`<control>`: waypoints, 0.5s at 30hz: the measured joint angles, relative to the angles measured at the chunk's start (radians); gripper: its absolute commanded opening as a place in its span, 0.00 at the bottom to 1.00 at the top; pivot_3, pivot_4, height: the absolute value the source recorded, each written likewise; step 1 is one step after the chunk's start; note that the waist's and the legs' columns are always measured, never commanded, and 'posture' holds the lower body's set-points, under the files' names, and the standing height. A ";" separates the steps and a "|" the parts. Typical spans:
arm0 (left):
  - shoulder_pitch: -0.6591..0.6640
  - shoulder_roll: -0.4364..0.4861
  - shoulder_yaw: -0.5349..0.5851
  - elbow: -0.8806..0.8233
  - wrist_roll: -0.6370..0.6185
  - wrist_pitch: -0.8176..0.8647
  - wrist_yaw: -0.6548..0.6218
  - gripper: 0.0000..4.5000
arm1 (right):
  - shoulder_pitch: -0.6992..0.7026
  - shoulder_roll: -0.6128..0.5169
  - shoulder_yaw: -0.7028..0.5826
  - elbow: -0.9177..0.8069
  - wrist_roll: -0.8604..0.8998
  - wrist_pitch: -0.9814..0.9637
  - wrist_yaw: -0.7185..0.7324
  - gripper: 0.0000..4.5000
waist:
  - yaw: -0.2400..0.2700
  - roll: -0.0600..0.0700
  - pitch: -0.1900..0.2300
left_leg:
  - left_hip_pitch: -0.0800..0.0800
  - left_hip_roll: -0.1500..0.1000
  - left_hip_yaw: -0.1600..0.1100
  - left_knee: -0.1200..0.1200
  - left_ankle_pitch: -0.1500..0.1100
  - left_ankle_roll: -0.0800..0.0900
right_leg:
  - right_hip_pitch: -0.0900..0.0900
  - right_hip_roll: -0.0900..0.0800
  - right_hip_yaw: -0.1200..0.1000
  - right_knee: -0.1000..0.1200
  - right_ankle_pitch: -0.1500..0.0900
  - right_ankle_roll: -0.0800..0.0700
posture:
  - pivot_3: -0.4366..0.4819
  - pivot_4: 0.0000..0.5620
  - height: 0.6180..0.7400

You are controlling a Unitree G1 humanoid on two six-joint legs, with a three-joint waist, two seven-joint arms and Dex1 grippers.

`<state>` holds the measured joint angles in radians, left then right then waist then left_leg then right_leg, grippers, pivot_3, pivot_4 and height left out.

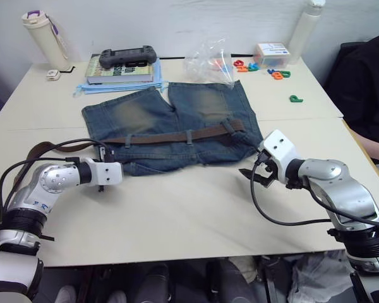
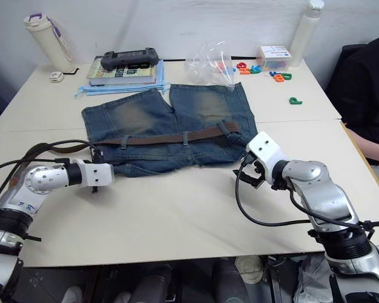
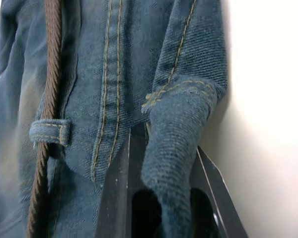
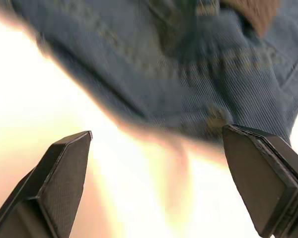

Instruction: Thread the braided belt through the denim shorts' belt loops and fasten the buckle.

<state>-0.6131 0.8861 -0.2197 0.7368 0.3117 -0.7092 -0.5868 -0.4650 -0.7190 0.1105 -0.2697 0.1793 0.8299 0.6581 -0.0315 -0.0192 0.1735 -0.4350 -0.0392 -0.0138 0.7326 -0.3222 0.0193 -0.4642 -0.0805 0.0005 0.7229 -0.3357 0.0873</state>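
The denim shorts (image 1: 170, 113) lie flat mid-table, waistband toward me. The braided belt (image 1: 158, 137) runs along the waistband under several belt loops (image 1: 188, 136); one belt loop (image 3: 48, 132) shows close up in the left wrist view. The belt's left end (image 1: 47, 149) trails off the shorts in a curve beside my left arm, and its right end (image 1: 232, 127) rests near the waistband's right corner. I cannot make out the buckle. My left gripper (image 3: 164, 198) is shut on a fold of denim at the waistband's left corner. My right gripper (image 1: 252, 175) hovers open just off the right corner.
At the back stand a book with a game controller (image 1: 127, 58) on it, a white bottle (image 1: 47, 38), a plastic bag (image 1: 208, 60), coloured plastic pieces (image 1: 278, 72) and a small box (image 1: 270, 52). A person in dark clothing (image 1: 366, 76) sits at the right edge.
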 measured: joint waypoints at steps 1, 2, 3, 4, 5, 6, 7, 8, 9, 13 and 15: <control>-0.003 0.000 0.000 0.011 0.002 -0.007 0.003 0.01 | 0.000 0.001 -0.001 0.000 0.002 0.002 0.001 1.00 | -0.001 0.000 0.000 | 0.000 0.000 0.000 0.000 0.000 0.000 | 0.000 0.000 0.000 0.000 0.000 0.000 | 0.48 0.27 0.40; -0.004 0.000 0.004 0.026 -0.002 -0.022 0.000 0.01 | -0.002 0.003 -0.004 -0.002 0.013 0.009 0.005 1.00 | -0.001 0.000 0.000 | 0.000 0.000 0.000 0.001 0.000 0.000 | 0.000 0.000 0.000 0.001 0.000 0.000 | 0.48 0.27 0.40; 0.000 0.000 0.016 0.026 -0.039 -0.025 -0.035 0.10 | -0.015 0.012 -0.013 -0.001 0.037 0.027 0.010 1.00 | -0.002 0.000 0.000 | -0.001 0.000 0.000 0.001 0.000 0.000 | -0.002 0.000 0.000 0.001 0.000 0.000 | 0.48 0.27 0.40; 0.004 0.000 0.025 0.024 -0.071 -0.019 -0.069 0.20 | -0.029 0.020 -0.025 0.002 0.052 0.036 0.016 1.00 | -0.003 0.000 0.000 | -0.003 0.000 0.000 0.002 0.000 0.000 | -0.003 0.000 0.000 0.002 0.000 0.000 | 0.48 0.27 0.40; 0.012 0.000 0.041 0.020 -0.127 -0.001 -0.123 0.26 | -0.054 0.027 -0.042 0.008 0.074 0.047 0.025 1.00 | -0.004 0.000 0.000 | -0.004 0.000 0.000 0.002 0.000 0.000 | -0.004 0.000 0.000 0.002 0.000 0.000 | 0.48 0.27 0.40; 0.022 0.000 0.058 0.014 -0.177 0.024 -0.170 0.34 | -0.078 0.029 -0.051 0.020 0.090 0.054 0.031 1.00 | -0.004 0.000 0.000 | -0.004 0.000 0.000 0.003 0.000 0.000 | -0.004 0.000 0.000 0.002 0.000 0.000 | 0.48 0.27 0.40; 0.035 0.000 0.077 -0.004 -0.234 0.062 -0.226 0.46 | -0.105 0.032 -0.063 0.038 0.107 0.064 0.038 1.00 | -0.003 0.000 0.000 | -0.004 0.000 0.000 0.003 0.000 0.000 | -0.004 -0.001 0.000 0.002 0.000 0.000 | 0.48 0.27 0.40; 0.049 0.000 0.095 -0.032 -0.296 0.116 -0.291 0.55 | -0.133 0.038 -0.080 0.062 0.123 0.072 0.046 1.00 | 0.000 0.000 0.000 | -0.005 0.000 -0.001 0.003 0.000 0.000 | -0.004 -0.001 0.000 0.001 0.000 0.000 | 0.48 0.27 0.40; 0.066 0.000 0.115 -0.064 -0.360 0.185 -0.361 0.65 | -0.168 0.048 -0.087 0.096 0.141 0.086 0.053 1.00 | 0.001 0.000 0.000 | -0.005 0.000 0.000 0.004 0.000 0.000 | -0.004 -0.001 0.000 0.001 0.000 0.000 | 0.48 0.27 0.40; 0.064 0.025 0.186 -0.181 -0.596 0.555 -0.596 0.74 | -0.303 0.092 -0.115 0.263 0.197 0.119 0.082 1.00 | 0.004 0.000 0.001 | -0.007 0.000 -0.002 0.005 0.000 0.000 | -0.004 -0.002 -0.002 0.000 0.000 0.000 | 0.48 0.27 0.40; 0.009 0.036 0.233 -0.176 -0.662 0.704 -0.640 0.74 | -0.367 0.103 -0.118 0.370 0.199 0.128 0.087 1.00 | 0.007 0.000 0.001 | -0.008 -0.001 -0.003 0.005 0.000 0.001 | -0.004 -0.002 -0.003 0.000 0.000 0.000 | 0.48 0.27 0.40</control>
<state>-0.6044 0.9220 0.0134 0.5605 -0.3503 -0.0055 -1.2265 -0.8315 -0.6159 -0.0071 0.1005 0.3784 0.9584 0.7453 -0.0248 -0.0190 0.1741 -0.4427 -0.0398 -0.0167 0.7374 -0.3227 0.0200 -0.4686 -0.0829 -0.0022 0.7224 -0.3358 0.0869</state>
